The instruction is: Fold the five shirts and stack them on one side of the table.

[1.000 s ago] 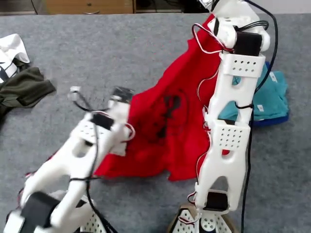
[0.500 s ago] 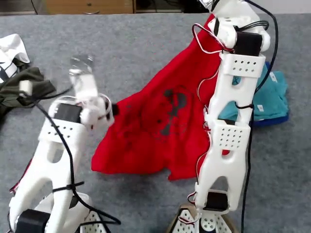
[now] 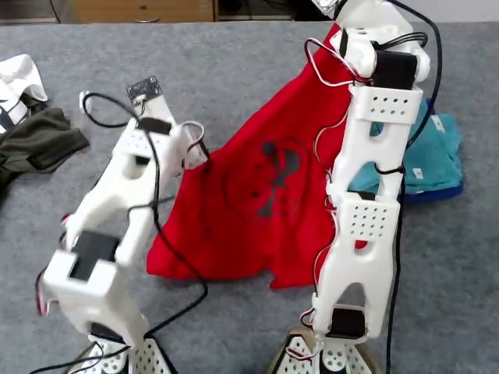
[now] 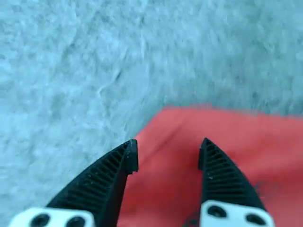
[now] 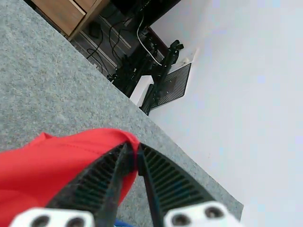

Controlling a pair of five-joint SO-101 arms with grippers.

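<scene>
A red shirt [image 3: 265, 202] with a dark print lies spread on the grey table [image 3: 234, 70]. Its far corner is lifted by my right gripper [image 5: 136, 150], which is shut on the red cloth [image 5: 57, 161] at the table's back, high in the overhead view [image 3: 337, 19]. My left gripper [image 4: 168, 153] is open just above the shirt's left corner [image 4: 189, 137], one finger over the carpet and one over the cloth. From above, the left gripper [image 3: 196, 149] is at the shirt's left edge.
A folded teal shirt [image 3: 437, 152] lies on a blue one at the right side, partly behind the right arm. A dark green shirt [image 3: 39, 140] and a white one [image 3: 19, 78] lie crumpled at the left edge.
My left arm moved from over the shirt to its left corner. The right arm kept still, holding the far corner up.
</scene>
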